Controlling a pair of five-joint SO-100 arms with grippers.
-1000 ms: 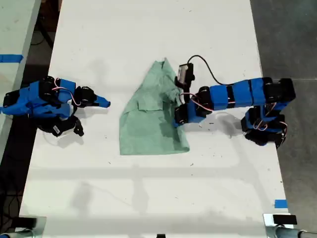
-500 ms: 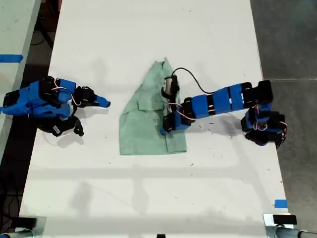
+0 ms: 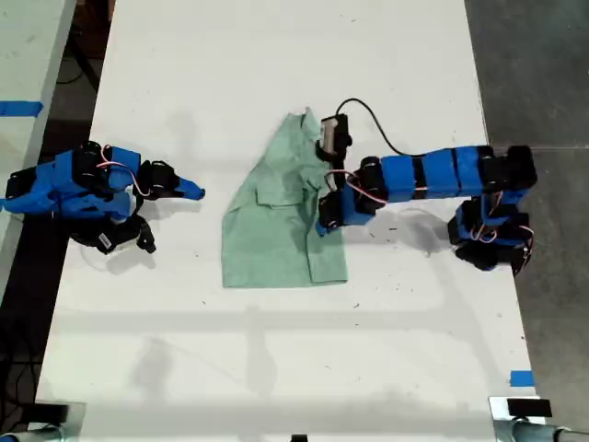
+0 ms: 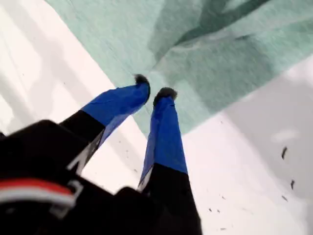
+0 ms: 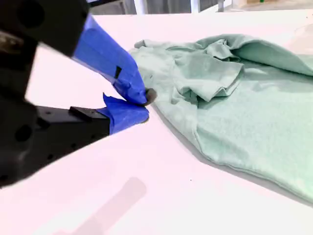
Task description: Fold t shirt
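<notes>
My first gripper, jaws barely parted and empty, hovers over the t shirt edge; my second gripper sits closed, clear of it. Next: draw the first gripper back.

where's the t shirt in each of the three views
Exterior view: the t shirt lies mid-table, narrow end toward the top of the picture, between the two arms.
First wrist view: the t shirt fills the area beyond my first gripper, whose tips sit at its edge.
Second wrist view: the t shirt lies past my second gripper, apart from it.
Shared landmark: the white table.
</notes>
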